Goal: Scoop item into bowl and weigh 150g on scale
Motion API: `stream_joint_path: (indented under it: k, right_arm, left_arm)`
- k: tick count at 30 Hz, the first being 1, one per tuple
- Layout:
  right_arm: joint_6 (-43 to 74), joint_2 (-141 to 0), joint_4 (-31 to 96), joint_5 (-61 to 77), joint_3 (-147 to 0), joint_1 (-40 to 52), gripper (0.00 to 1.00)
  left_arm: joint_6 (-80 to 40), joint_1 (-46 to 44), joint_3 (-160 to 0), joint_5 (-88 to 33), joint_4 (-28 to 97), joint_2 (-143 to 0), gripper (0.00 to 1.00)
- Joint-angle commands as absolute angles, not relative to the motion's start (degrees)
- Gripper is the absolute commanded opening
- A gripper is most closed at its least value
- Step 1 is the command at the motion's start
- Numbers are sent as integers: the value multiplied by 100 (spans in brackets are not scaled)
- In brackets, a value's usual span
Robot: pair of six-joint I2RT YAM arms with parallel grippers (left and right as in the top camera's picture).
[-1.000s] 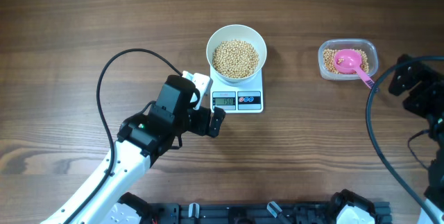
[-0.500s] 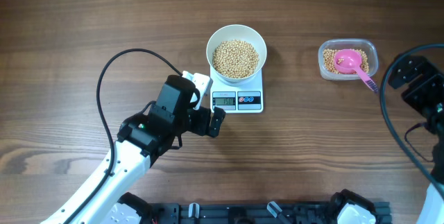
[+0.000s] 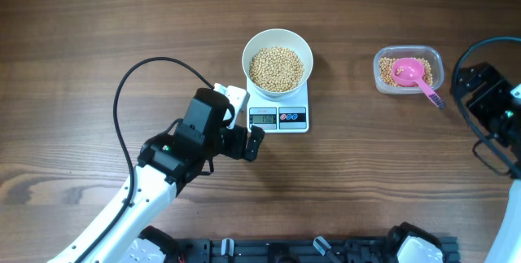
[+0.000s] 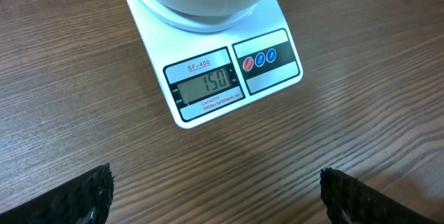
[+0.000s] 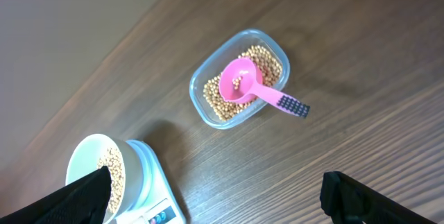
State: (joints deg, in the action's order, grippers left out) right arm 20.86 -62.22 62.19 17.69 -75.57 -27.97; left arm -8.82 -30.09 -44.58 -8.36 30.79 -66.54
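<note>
Beans [image 3: 277,67] sat in the bowl [image 3: 277,37] on the scale [image 3: 279,117] overhead; the right arm [image 3: 496,108] was coming down at three o'clock, with the scoop [image 3: 409,72] left in the tub [image 3: 378,66]. In the left wrist view the display [image 4: 208,82] read 150, so weighing looked done, and the left gripper [image 4: 215,196] stood open at its six o'clock. In the right wrist view the right gripper [image 5: 222,203] was open and empty, looking down on the tub.

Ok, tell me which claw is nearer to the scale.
Left. The left claw sits just beside the scale, at its front-left corner; the right claw is far away, beyond the clear tub.
</note>
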Motion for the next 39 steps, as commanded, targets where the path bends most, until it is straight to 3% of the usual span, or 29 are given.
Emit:
stream_joint_path:
  k: [1, 16, 27, 34, 39]
  right_arm:
    - [2650, -6506, 6224, 1710, -7644, -2777, 100]
    - [2786, -6914, 5953, 1712, -7644, -2777, 100]
    - [1474, -6810, 5870, 1914, -7644, -2729, 100]
    - [237, -5959, 5655, 1863, -7638, -1887, 100]
    - [145, -5286, 5642, 1608, -7638, -1555, 100]
  left_arm:
    - [-812, -3044, -4565, -805, 3065, -6683, 100]
    - [-812, -3044, -4565, -805, 3065, -6683, 100]
    - [-812, -3044, -4565, -805, 3065, -6683, 100]
    - [-812, -3044, -4565, -805, 3068, -6683, 100]
    - [-812, -3044, -4565, -805, 3068, -6683, 100]
